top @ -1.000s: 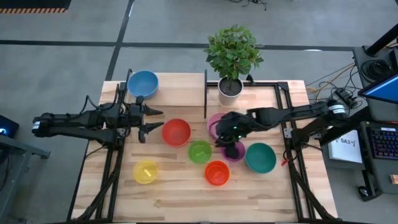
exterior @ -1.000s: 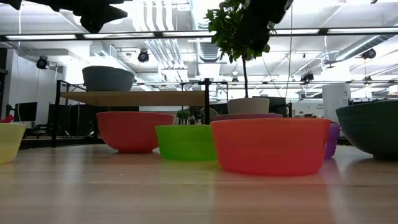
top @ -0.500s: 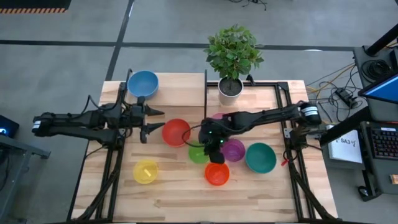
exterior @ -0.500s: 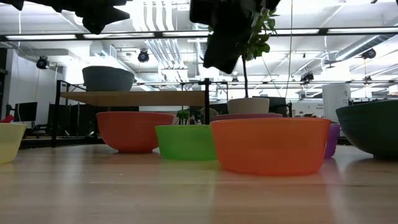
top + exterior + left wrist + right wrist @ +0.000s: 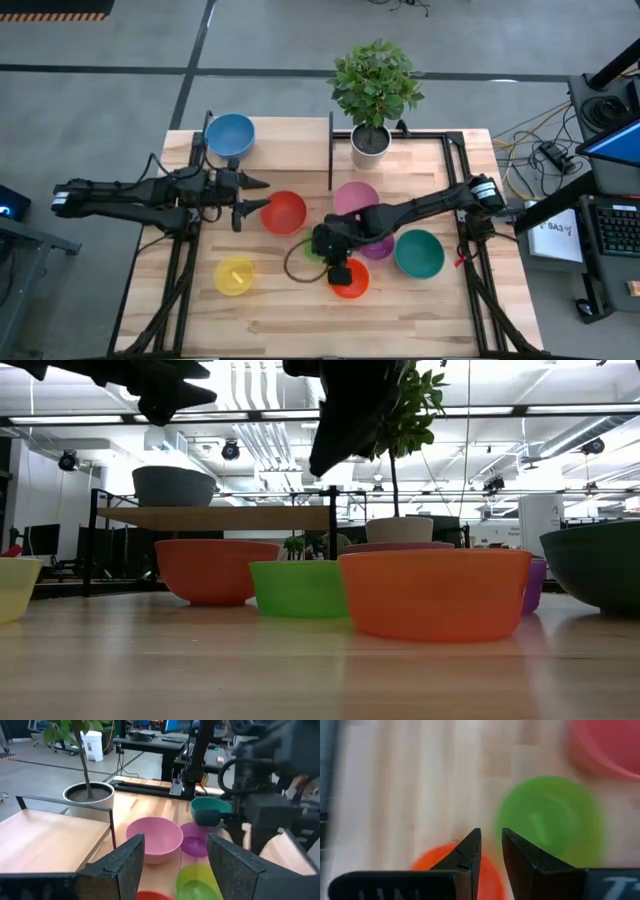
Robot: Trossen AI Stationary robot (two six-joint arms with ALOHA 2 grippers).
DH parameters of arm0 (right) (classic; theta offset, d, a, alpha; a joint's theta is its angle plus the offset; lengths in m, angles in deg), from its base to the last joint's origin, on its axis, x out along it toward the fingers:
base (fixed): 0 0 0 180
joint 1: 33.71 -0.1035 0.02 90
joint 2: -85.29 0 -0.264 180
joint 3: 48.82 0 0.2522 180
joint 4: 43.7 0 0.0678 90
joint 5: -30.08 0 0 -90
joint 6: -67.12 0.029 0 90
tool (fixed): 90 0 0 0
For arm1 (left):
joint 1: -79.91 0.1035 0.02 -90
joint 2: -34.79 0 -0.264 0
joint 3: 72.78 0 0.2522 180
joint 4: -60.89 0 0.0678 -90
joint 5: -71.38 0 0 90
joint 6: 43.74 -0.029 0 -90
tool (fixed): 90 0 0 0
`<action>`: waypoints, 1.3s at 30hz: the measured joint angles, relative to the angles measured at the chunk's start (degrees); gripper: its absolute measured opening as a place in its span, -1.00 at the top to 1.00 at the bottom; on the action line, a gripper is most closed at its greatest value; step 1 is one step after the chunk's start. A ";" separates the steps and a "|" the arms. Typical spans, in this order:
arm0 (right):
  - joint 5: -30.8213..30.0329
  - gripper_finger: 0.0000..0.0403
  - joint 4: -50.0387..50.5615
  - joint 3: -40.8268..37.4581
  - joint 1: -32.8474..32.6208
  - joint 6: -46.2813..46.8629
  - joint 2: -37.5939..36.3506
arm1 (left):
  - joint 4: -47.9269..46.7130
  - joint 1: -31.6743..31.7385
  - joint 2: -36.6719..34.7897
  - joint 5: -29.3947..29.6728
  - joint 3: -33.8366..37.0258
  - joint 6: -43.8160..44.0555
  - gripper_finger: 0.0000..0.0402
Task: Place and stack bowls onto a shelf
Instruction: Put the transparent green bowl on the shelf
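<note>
The shelf [image 5: 285, 140] is a pale board with a black frame at the table's far left, and the blue bowl [image 5: 229, 134] stands on it. The red [image 5: 284, 213], pink [image 5: 352, 196], purple [image 5: 380, 246], teal [image 5: 418, 253], orange [image 5: 352, 283] and yellow [image 5: 234, 275] bowls stand on the table. The green bowl [image 5: 547, 820] lies mostly hidden under my right arm in the high view. My left gripper [image 5: 262, 193] is open and empty, in the air just left of the red bowl. My right gripper [image 5: 491, 840] is slightly open and empty, above the table between the green and orange bowls.
A white plant pot [image 5: 370, 143] with a leafy plant stands at the far middle, just right of the shelf's black divider [image 5: 330, 150]. Bare tabletop lies along the near edge [image 5: 300, 320] and left of the yellow bowl.
My right gripper has swung from above the purple bowl toward the table's left and near edges, and now hangs over the green and orange bowls. My left gripper has edged a little toward the red bowl. No bowl has moved.
</note>
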 joint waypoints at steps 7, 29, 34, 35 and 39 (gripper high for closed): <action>-3.95 0.66 2.30 2.39 -0.56 1.42 0.28 | 3.50 -1.83 0.96 -0.06 0.02 1.40 0.02; -3.58 0.12 -0.24 2.11 -0.54 -0.78 9.97 | 4.81 -6.41 0.39 0.06 0.00 1.49 0.02; -4.03 0.13 -1.35 2.13 -0.54 -0.81 9.78 | 4.78 -6.41 0.47 0.06 0.00 1.46 0.02; -4.02 0.14 -1.76 2.13 -0.54 -0.99 9.97 | 4.78 -6.41 0.47 0.06 0.00 1.45 0.02; -4.04 0.18 -3.51 2.13 -0.54 -1.82 12.39 | 4.79 -6.41 0.47 0.06 0.00 1.44 0.02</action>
